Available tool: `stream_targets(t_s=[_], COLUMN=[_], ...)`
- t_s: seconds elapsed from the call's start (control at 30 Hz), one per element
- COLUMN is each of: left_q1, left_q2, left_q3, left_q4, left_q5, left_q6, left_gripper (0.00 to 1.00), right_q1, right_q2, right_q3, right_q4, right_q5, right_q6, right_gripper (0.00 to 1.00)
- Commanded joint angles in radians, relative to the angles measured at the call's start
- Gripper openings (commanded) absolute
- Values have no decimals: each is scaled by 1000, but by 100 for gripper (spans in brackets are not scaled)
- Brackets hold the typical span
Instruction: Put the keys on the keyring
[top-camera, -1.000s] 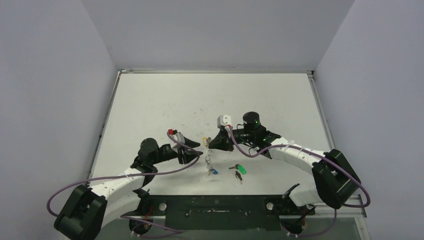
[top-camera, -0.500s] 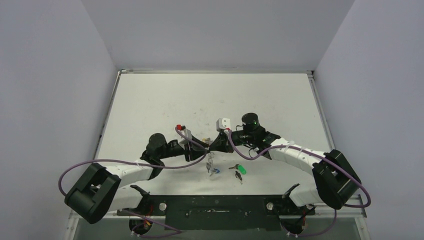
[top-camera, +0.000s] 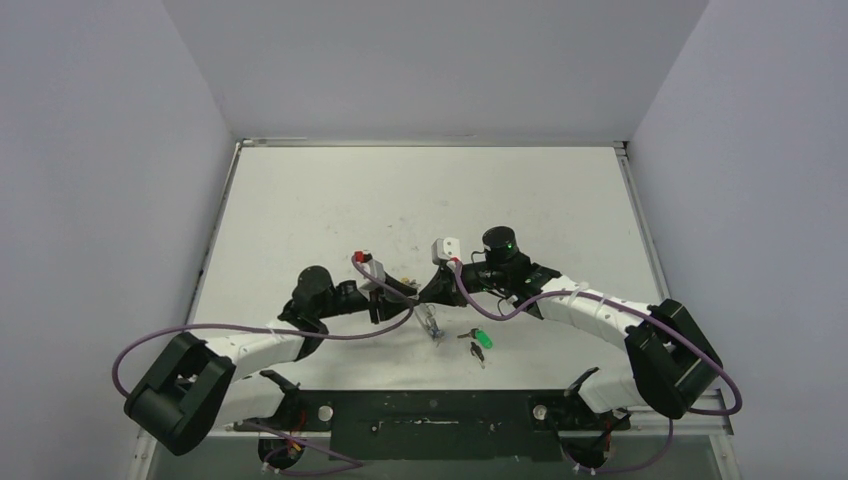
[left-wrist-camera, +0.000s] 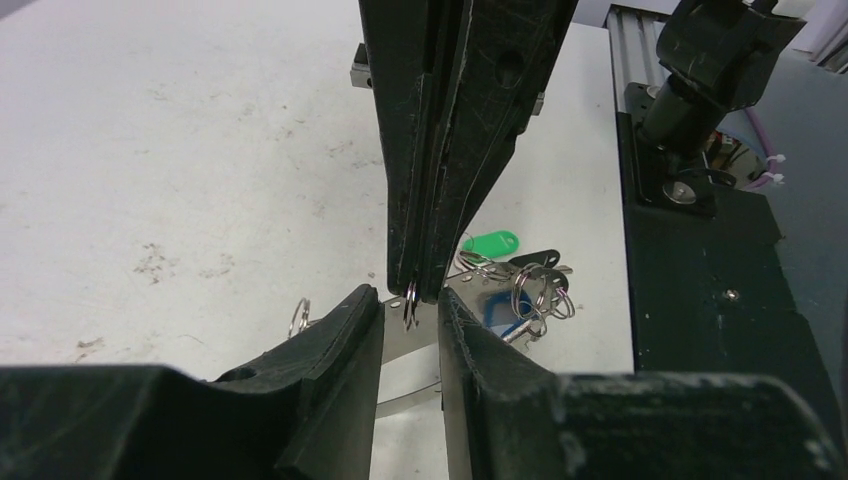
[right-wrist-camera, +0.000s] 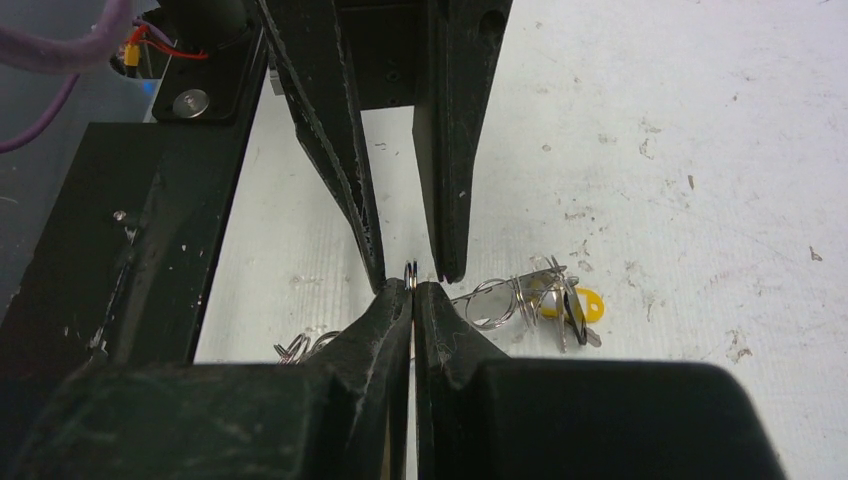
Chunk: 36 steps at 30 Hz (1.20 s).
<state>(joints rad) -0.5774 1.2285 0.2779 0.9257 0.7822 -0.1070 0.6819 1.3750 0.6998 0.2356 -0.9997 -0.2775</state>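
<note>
My right gripper (right-wrist-camera: 412, 290) is shut on the edge of a thin silvery split ring, the keyring (right-wrist-camera: 411, 270), and holds it well above the table. My left gripper (left-wrist-camera: 410, 300) faces it, open, one finger on each side of the ring and of the right fingertips. Linked rings (left-wrist-camera: 541, 290) with a blue-tagged key (left-wrist-camera: 497, 308) trail from the held ring. A green-tagged key (top-camera: 482, 338) and a black key (top-camera: 478, 353) lie to the right. A yellow-tagged key (right-wrist-camera: 582, 302) lies on more rings (right-wrist-camera: 490, 301) in the right wrist view.
A small ring (left-wrist-camera: 299, 318) of the linked key set shows beside my left fingers. The black mounting rail (top-camera: 430, 412) with the arm bases runs along the near edge. Grey walls close the sides and back.
My left arm has swung right until its fingers flank the ring in the right gripper, and its jaws have narrowed. The hanging rings with the blue key shifted right. The right gripper stayed shut.
</note>
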Motion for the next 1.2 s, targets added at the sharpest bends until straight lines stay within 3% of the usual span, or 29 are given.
stream_targets(t_s=[0.0,0.2,0.67,1.17], left_q1=[-3,-4,-13,-32], left_q2=[-101,-180,-81,10], left_q3=[20,-8,24,46], left_q4=[-88,-153,-101,4], left_q5=[-61,-98,-29,0], left_q6=[74,86,60,29], left_gripper=[25,23,26,14], right_q1=[7,7,10,13], right_q2=[-41,-40,-43,-37], right_q3=[18,22,27,30], right_q4=[32,33,24,8], right_q5=[-31,-34,-35,-24], right_q6=[-29,-28,-26,-35], right_gripper=[0,0,0,0])
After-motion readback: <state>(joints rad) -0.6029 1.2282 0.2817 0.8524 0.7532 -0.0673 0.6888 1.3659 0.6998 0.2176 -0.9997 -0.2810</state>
